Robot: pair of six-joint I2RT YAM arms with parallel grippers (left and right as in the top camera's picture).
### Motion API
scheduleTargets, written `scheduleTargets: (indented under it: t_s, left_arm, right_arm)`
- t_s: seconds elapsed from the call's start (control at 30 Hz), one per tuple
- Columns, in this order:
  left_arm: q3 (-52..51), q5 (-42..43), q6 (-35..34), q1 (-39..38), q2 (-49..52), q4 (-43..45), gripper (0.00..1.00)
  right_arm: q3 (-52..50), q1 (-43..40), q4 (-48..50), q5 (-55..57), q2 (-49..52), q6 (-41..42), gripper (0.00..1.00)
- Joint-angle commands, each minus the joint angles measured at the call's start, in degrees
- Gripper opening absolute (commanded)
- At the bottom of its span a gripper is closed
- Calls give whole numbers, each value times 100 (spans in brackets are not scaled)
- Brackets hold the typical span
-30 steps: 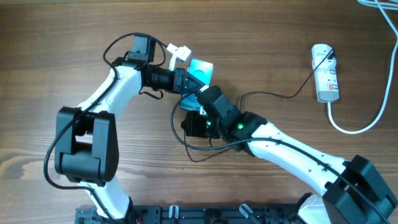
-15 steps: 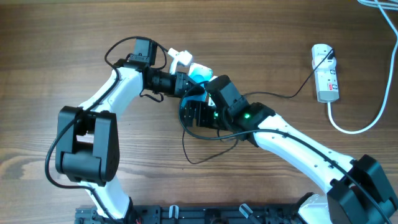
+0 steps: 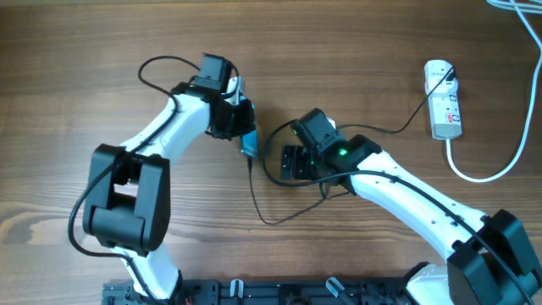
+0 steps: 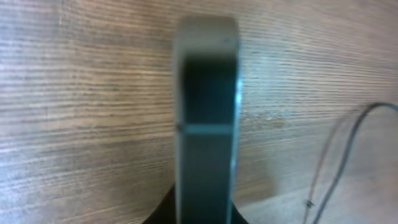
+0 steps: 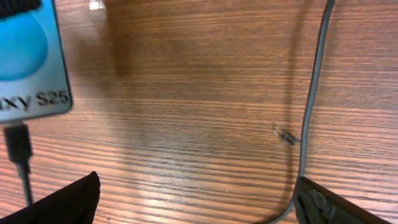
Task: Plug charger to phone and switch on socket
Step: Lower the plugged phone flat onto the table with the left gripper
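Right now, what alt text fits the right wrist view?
The charger appears plugged into the end of the phone at left, over a wooden table. The open right gripper shows only its fingers in the bottom corners.

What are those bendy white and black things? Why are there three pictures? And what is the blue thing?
They are two robot arms with pinching grippers at their ends, working at a wooden table. One picture looks down from a camera above the table. The other two come from small cameras on the arms' wrists, so they look very close up.

The blue thing is a phone. The left gripper pinches it and holds it up on its edge. The black charger looks plugged into the phone's end. Its thin cable runs across the table to the white socket at the far right.

The right gripper is open and holds nothing.
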Motion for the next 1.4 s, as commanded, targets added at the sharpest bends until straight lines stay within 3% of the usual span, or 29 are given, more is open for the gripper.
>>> scheduleTargets:
  t_s: [0.0, 0.27, 0.67, 1.03, 1.27, 1.37]
  left_arm:
    - [-20, -535, -297, -151, -20, 2, 11]
    - [-20, -535, -295, -151, -20, -35, 18]
    - [-26, -619, -295, -153, -4, -15, 13]
    - [-31, -614, -402, -151, 297, 122, 17]
    - [-31, -525, -420, -151, 498, 223, 18]
    - [-31, -107, -400, -129, 697, 350, 20]
  right_arm:
    - [111, -24, 24, 227, -37, -74, 100]
    - [111, -24, 37, 225, -37, -76, 100]
    - [111, -24, 35, 225, -37, -72, 100]
    - [111, -24, 35, 227, -37, -74, 100]
    - [111, -24, 37, 225, -37, -74, 100]
    - [111, -24, 35, 227, -37, -72, 100]
